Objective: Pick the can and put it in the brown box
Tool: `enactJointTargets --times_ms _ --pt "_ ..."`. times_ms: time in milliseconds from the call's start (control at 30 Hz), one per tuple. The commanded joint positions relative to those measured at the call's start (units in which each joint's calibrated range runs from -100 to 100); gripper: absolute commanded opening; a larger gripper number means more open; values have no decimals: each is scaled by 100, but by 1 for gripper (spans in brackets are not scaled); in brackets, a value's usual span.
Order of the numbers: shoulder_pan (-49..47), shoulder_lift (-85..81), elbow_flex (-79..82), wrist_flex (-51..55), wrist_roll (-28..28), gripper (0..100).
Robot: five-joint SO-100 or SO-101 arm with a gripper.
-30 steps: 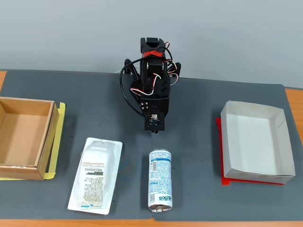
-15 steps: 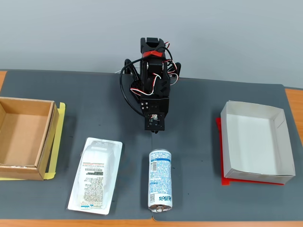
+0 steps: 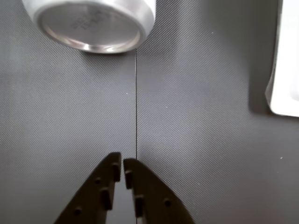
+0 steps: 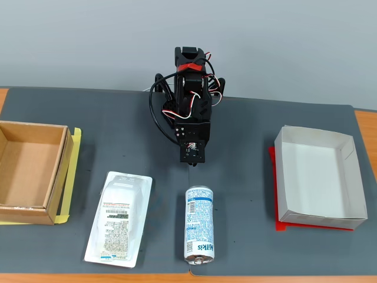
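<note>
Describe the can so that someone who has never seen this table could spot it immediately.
In the fixed view, start at the black arm at the back of the grey mat. Directly in front of it the can lies on its side: a slim white-and-blue cylinder with silver ends, unlike the flat white blister pack to its left.

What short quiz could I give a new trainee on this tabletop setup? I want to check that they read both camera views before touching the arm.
1. True or false: the can stands upright on the mat.
2. In the fixed view, the brown box sits at which edge: A) left, B) right, C) behind the arm?
3. Fill in: in the wrist view, the gripper fingers are nearly ____.

Key:
1. False; it lies on its side, between the blister pack and the white box.
2. A.
3. Closed, holding nothing, with the can's metal end ahead of the tips.
</note>
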Motion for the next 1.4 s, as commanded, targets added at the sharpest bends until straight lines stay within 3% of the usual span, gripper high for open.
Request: enactJointTargets --times_ms 0,267,600,933,1367 --pt "-25 -25 -334 -41 26 1" --pt "-25 508 -669 -76 26 1" --pt "-25 3033 -2796 -1368 32 1" --pt "-41 5727 -5411 -1368 -10 1" --pt "-732 7988 -7058 -1377 -119 3"
